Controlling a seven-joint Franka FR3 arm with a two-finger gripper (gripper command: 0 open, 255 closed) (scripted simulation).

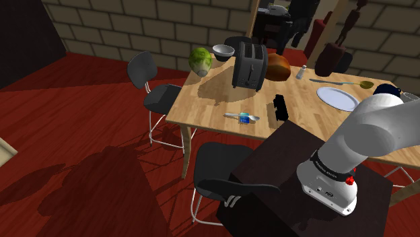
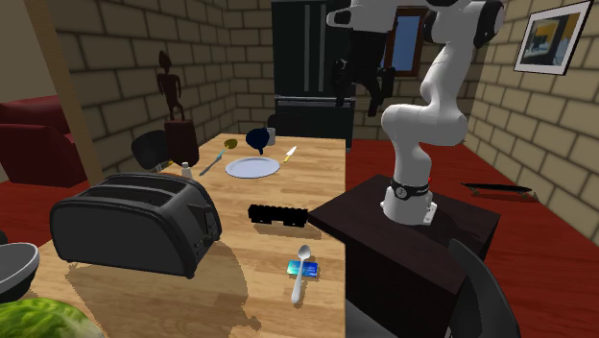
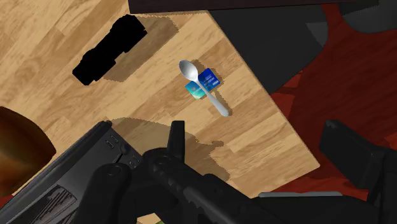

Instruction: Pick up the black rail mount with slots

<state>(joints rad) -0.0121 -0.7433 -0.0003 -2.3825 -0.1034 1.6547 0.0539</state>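
The black rail mount with slots (image 1: 279,108) lies flat on the wooden table (image 1: 215,101), near the edge by the dark stand (image 2: 413,245). In the second exterior view the mount (image 2: 278,215) is a short black bar between the toaster and the stand. My gripper (image 2: 359,104) hangs high near the table's edge, well above the mount, open and holding nothing. From the wrist the mount (image 3: 108,51) is far ahead of one black finger (image 3: 175,137), with its shadow beside it.
A black toaster (image 2: 134,230) stands close to the mount. A spoon (image 3: 203,86) lies across a small blue card (image 3: 208,79) near the table edge. A white plate (image 2: 252,167), a lettuce (image 1: 200,60), a bowl (image 1: 223,52) and black chairs (image 1: 222,168) are around.
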